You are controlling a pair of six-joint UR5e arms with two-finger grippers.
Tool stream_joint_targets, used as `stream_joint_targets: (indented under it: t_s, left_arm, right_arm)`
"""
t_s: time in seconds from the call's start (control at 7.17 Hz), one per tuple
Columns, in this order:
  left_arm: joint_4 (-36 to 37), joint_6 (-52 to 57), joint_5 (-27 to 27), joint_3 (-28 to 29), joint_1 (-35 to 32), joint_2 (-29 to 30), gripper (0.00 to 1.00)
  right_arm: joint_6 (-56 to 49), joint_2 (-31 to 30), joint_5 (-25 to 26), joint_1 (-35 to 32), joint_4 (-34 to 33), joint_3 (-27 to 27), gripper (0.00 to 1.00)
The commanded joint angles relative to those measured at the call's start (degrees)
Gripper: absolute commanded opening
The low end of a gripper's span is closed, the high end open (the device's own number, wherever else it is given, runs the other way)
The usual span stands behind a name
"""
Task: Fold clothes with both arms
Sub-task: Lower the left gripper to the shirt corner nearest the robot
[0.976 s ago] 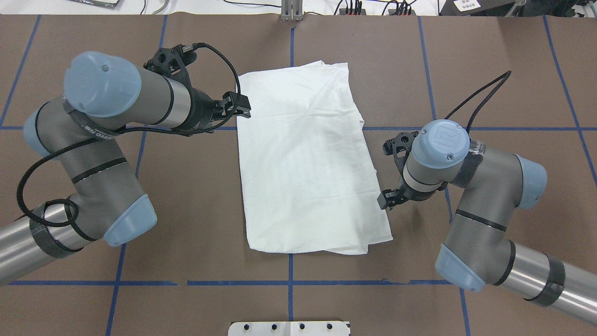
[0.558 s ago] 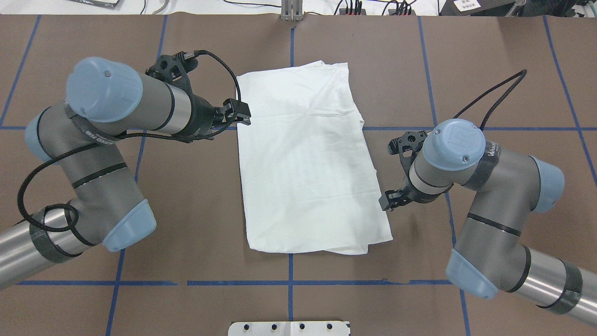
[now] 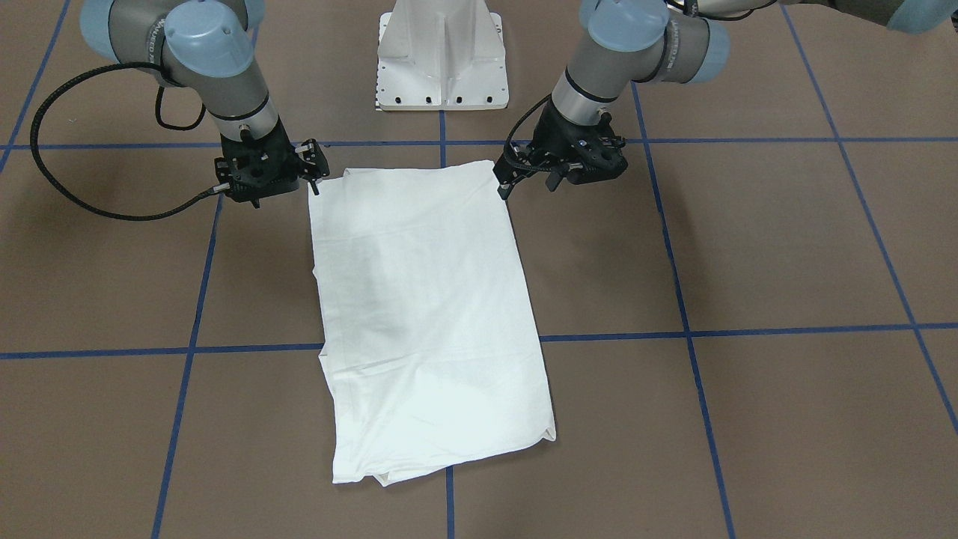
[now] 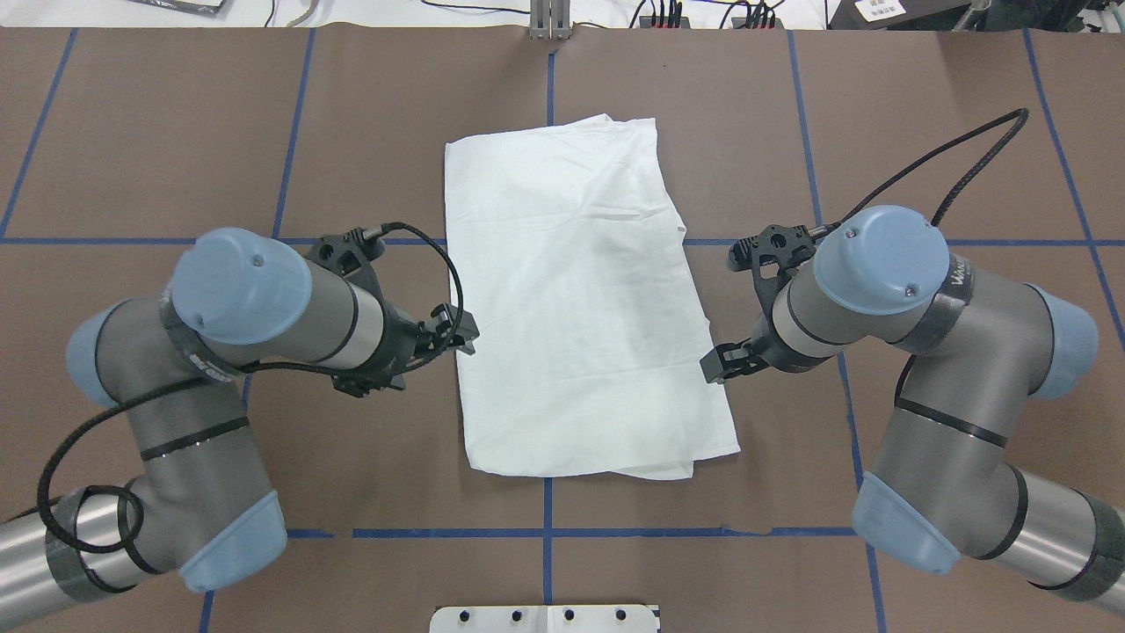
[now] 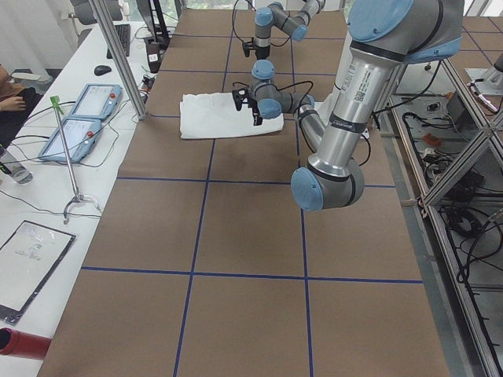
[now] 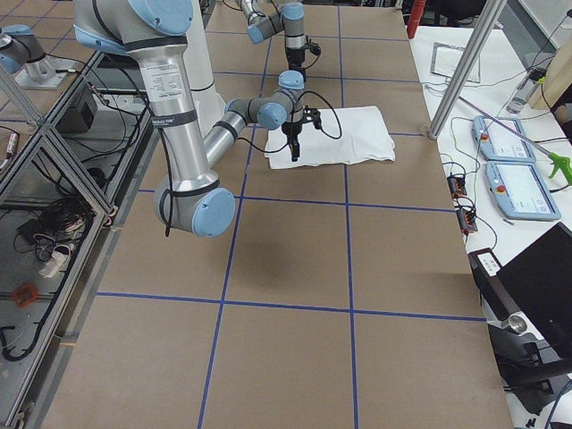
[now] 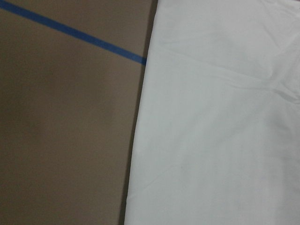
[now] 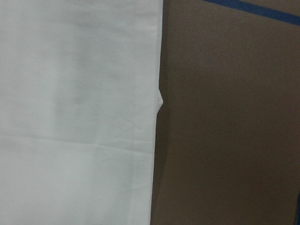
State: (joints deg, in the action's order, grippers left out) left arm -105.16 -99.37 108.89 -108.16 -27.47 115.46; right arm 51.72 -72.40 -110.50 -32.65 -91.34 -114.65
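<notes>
The white shirt [image 4: 580, 290] lies folded into a long flat rectangle in the middle of the brown table, also seen in the front view as the shirt [image 3: 419, 314]. My left gripper [image 4: 463, 328] hovers open at the shirt's left long edge toward the robot's end; in the front view the left gripper [image 3: 503, 180] is by that corner. My right gripper [image 4: 714, 365] stands open at the opposite long edge, shown in the front view as the right gripper [image 3: 314, 166]. Neither holds cloth. Both wrist views show only the shirt's edge [image 7: 215, 131] [image 8: 75, 117] on the brown table, no fingers.
The white pedestal base [image 3: 441, 52] stands behind the shirt's near end. Blue tape lines [image 4: 545, 533] grid the brown table cover. A side bench with two tablets [image 5: 78, 118] and cables runs along the far table edge, behind a metal post [image 5: 118, 55].
The left arm swung back toward the robot along the shirt's left edge. The right arm shifted slightly outward, its gripper staying at the right edge. The shirt has not moved.
</notes>
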Motion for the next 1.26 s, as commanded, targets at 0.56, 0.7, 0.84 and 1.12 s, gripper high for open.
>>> stream_joint_targets:
  t_s: [0.56, 0.7, 0.84, 1.12]
  left_arm:
    - [5.32, -14.36, -6.31, 4.35, 10.5, 4.77, 0.89]
    - [5.32, -14.36, -6.67, 5.75, 10.42, 4.77, 0.87]
    - [5.32, -14.36, -6.76, 6.37, 10.24, 4.68, 0.84]
    - [5.32, -14.27, -6.68, 6.38, 10.15, 4.77, 0.78]
  right_arm:
    - [1.27, 0.25, -0.42, -0.04, 0.02, -2.07, 1.0]
    - [1.27, 0.25, -0.42, -0.04, 0.02, -2.51, 1.0]
    - [1.97, 0.07, -0.33, -0.04, 0.02, -2.51, 1.0]
    - [2.5, 0.07, -0.33, 0.04, 0.02, -2.34, 1.0]
